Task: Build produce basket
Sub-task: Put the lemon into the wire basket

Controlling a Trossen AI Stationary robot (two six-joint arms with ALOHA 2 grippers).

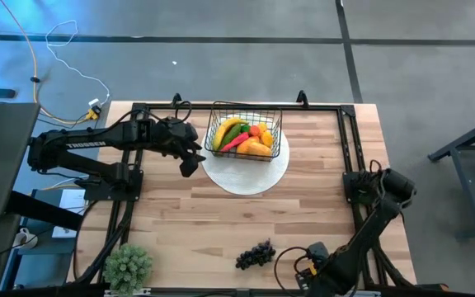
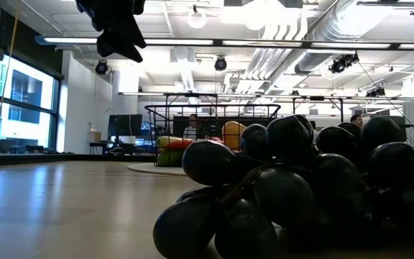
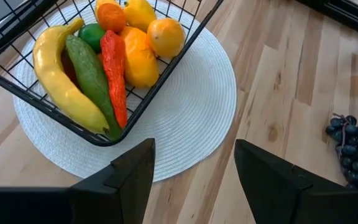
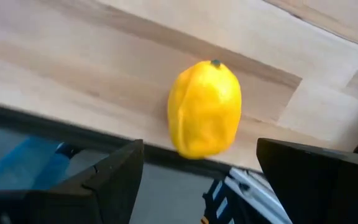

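Note:
The black wire basket [image 1: 242,130] stands on a white round plate [image 1: 250,175] at the far middle of the table. It holds a banana [image 3: 59,78], a cucumber [image 3: 92,78], a red chili [image 3: 115,74] and orange-yellow fruits [image 3: 143,46]. My left gripper [image 3: 194,155] is open and empty, hovering just left of the plate [image 1: 190,163]. A dark grape bunch [image 1: 254,255] lies near the front edge. A yellow lemon [image 4: 204,109] lies at the table's front edge. My right gripper [image 4: 201,152] is open, above the lemon, which is not yet between the fingers.
A green bushy potted plant [image 1: 128,266] stands at the front left corner. In the low view the grapes [image 2: 300,187] fill the foreground, the basket [image 2: 210,126] stands behind them, and my left gripper [image 2: 121,32] hangs high. Bare wood lies between the plate and the grapes.

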